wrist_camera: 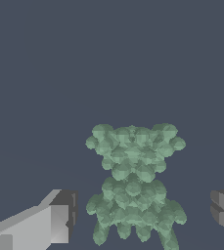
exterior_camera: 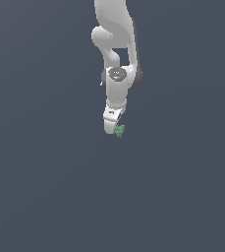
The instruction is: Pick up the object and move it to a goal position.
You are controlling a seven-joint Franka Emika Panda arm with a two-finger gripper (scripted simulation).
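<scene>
Gripper (wrist_camera: 143, 215) jaws stand spread wide, one finger (wrist_camera: 40, 224) on each side of the pale-green object (wrist_camera: 133, 180), with clear gaps between pads and object in the wrist view, so nothing is clamped yet. In the exterior view the gripper (exterior_camera: 113, 129) hangs low under the arm (exterior_camera: 116, 54), with the object (exterior_camera: 120, 131) just beside its tip, toward the exterior view's right; whether it touches a finger there is too small to tell.

By the look of it, the approach is not finished and the jaws still have to come down further around the object. Closing, lifting and carrying to the goal are all left, and no goal marker shows in either view.

The lumpy object looks like a small figure, with a broad upper lobe, a narrower waist and jagged lower prongs. Its long axis runs roughly across the line between the fingers, so they would probably close on its narrower width.
</scene>
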